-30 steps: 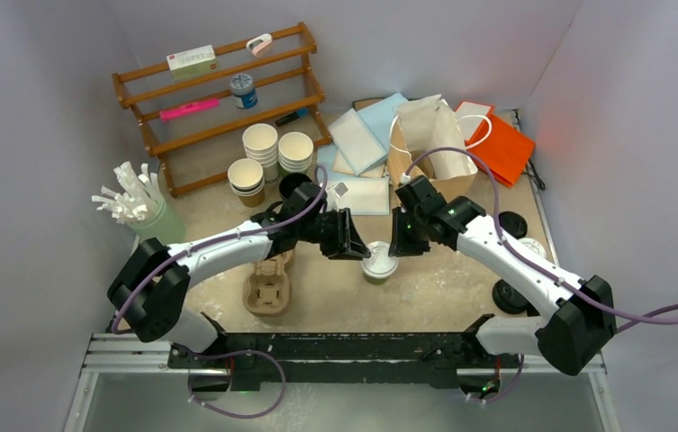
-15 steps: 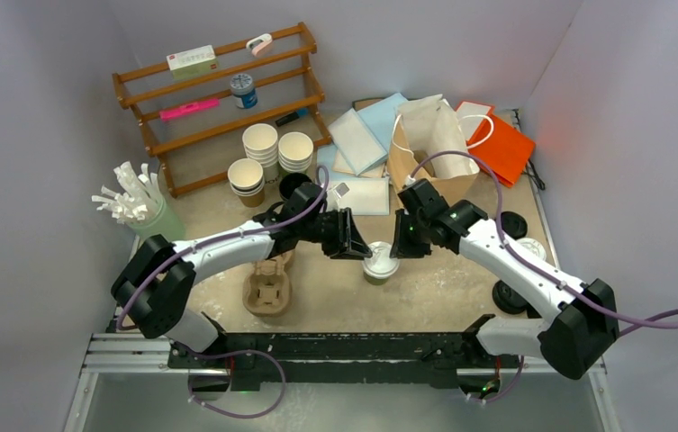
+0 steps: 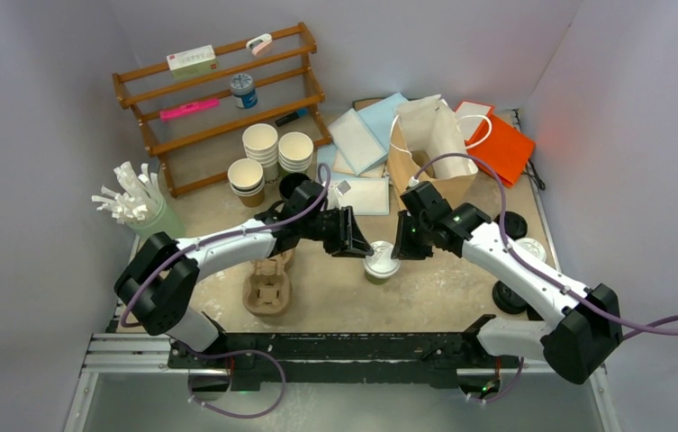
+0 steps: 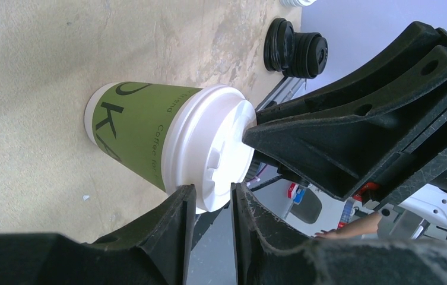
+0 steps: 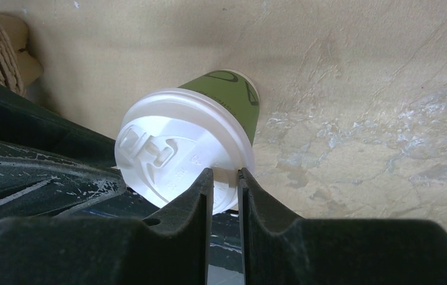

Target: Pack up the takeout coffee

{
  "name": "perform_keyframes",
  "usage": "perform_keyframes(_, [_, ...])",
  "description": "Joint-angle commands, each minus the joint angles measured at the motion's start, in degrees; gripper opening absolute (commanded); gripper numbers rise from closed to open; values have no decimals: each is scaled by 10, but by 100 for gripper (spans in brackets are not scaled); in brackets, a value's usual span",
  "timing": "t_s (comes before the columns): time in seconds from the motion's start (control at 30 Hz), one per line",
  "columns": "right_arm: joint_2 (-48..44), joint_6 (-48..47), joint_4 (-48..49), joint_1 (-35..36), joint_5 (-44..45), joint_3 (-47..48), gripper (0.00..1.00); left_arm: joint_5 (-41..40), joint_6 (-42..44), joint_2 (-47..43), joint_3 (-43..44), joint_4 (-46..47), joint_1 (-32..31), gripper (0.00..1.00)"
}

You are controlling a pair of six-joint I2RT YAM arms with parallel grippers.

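**Cup upright, pressed at the lid from both sides**

The green cup [image 3: 379, 268] is seen standing on the table [image 3: 443, 288] near its middle, with its long axis vertical and the white lid [image 5: 179, 142] pointing up. The lid is pressed by the left gripper [image 4: 209, 199] on one side and by the right gripper [image 5: 225, 178] on the opposite side.
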Motion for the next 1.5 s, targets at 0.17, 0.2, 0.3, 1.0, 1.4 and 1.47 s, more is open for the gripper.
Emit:
perform_keyframes(0.17, [6,-3,-37,3,-25,-13,24,-11,12,28,14,15,-8,31])
perform_keyframes(0.2, [5,-2,-35,3,-29,-19,24,-11,12,30,13,18,-8,32])
perform_keyframes(0.3, [-4,4,-33,4,-35,-27,24,-12,10,33,11,25,-9,31])
perform_keyframes(1.0, [-16,-84,-54,4,-10,85,64,-42,29,-12,80,-64,-3,41])
perform_keyframes(1.4, [24,-164,-46,70,72,136,99,-124,49,-151,18,-141,97,50])
perform_keyframes(1.47, [43,-155,-56,105,110,144,99,-136,61,-169,15,-155,118,54])
